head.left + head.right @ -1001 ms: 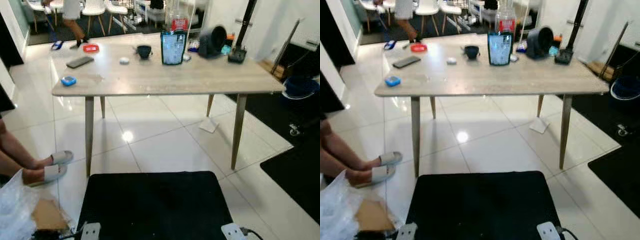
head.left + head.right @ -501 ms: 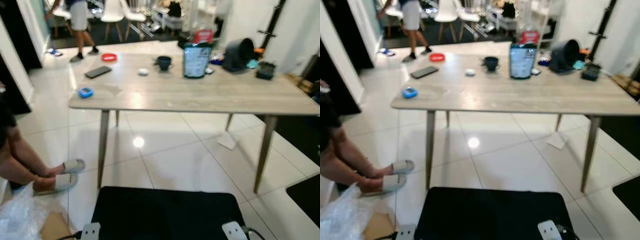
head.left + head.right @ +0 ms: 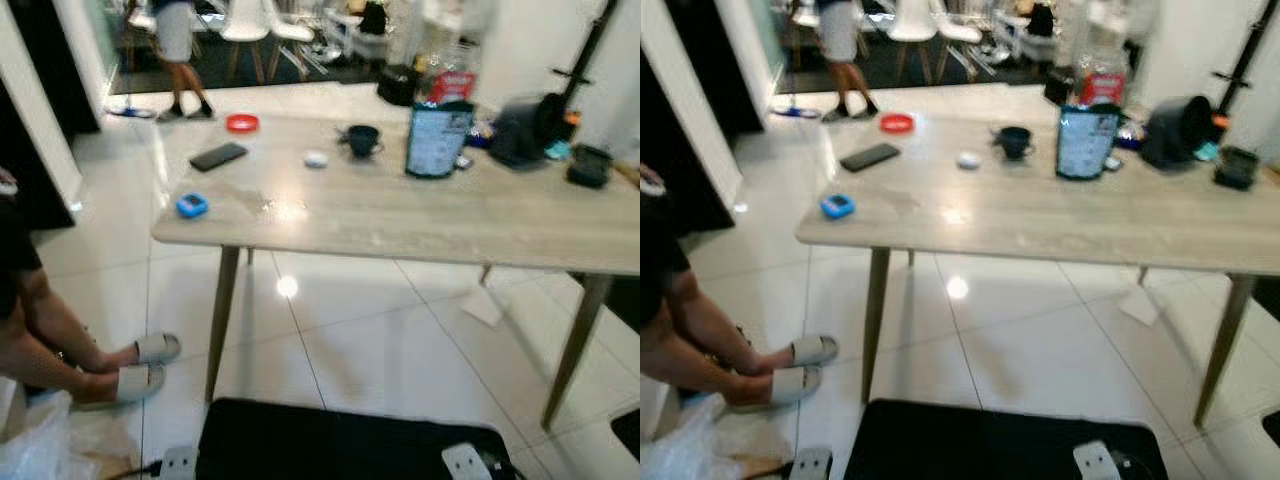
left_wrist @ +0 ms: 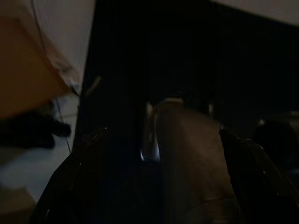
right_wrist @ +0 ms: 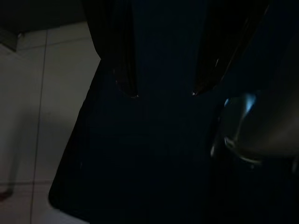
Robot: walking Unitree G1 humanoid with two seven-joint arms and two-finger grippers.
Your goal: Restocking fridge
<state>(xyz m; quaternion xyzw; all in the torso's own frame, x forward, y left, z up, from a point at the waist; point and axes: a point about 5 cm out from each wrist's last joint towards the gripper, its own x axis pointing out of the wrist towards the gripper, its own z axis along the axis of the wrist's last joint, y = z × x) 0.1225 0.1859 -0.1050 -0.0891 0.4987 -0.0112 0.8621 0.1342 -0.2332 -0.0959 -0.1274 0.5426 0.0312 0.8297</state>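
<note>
A pale wooden table (image 3: 400,215) stands ahead of me. On its far side sit a blue-labelled pouch (image 3: 433,140) and, behind it, a clear bottle with a red label (image 3: 452,85). Both arms hang low and idle in the dark. In the left wrist view my left gripper (image 4: 162,135) is open over a black surface. My right gripper (image 5: 163,92) is also open, with nothing between its fingers, above the same dark surface and white tiles.
The table also holds a dark cup (image 3: 362,140), a phone (image 3: 219,156), a small blue object (image 3: 192,206), a red dish (image 3: 242,123) and a black round thing (image 3: 520,130). A seated person's slippered feet (image 3: 140,365) are at the left. Another person (image 3: 178,50) walks at the back. A black platform (image 3: 340,445) lies below me.
The whole view has swung left, so the table now sits further right and lower in the picture. The blur has grown. The grippers stay hanging.
</note>
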